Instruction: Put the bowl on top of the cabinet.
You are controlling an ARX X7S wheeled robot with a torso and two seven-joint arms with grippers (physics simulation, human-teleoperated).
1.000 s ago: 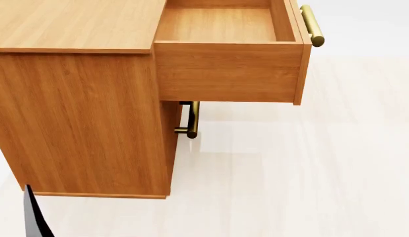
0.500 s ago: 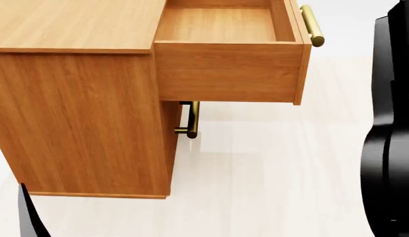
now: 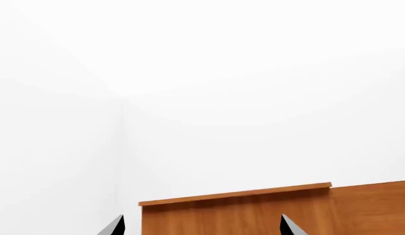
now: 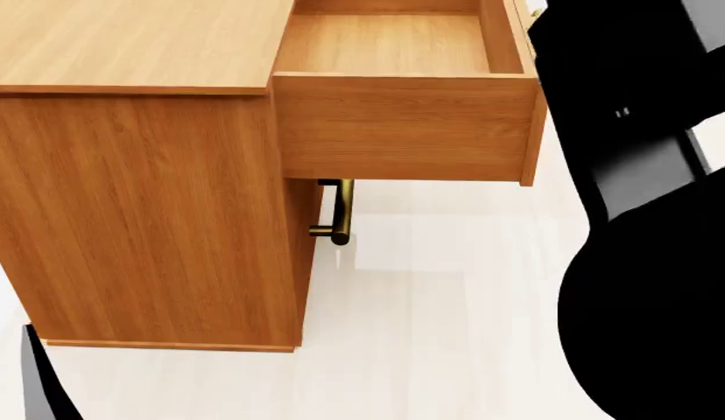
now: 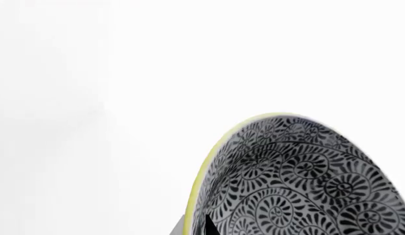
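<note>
The bowl (image 5: pixel 300 181), patterned grey-black with a pale yellowish rim, fills the near part of the right wrist view. My right gripper (image 5: pixel 196 226) is shut on its rim, a grey finger outside and a black finger (image 5: pixel 212 226) inside. The bowl is hidden in the head view, behind my black right arm (image 4: pixel 655 262). The orange-brown cabinet (image 4: pixel 141 201) stands at the left with its flat top (image 4: pixel 129 44) bare. My left gripper (image 3: pixel 201 229) is open, its fingertips (image 3: pixel 116 226) spread in front of the cabinet (image 3: pixel 255 215).
The cabinet's top drawer (image 4: pixel 392 44) is pulled out and holds nothing. A brass bar handle (image 4: pixel 339 214) of a lower drawer juts out beneath it. Pale floor (image 4: pixel 445 332) lies to the right of the cabinet. A sliver of my left arm (image 4: pixel 41 385) shows at bottom left.
My right arm has swung in from the right and up, now covering the open drawer's brass handle in the head view. The left arm sliver slid slightly lower-left. The cabinet has not moved.
</note>
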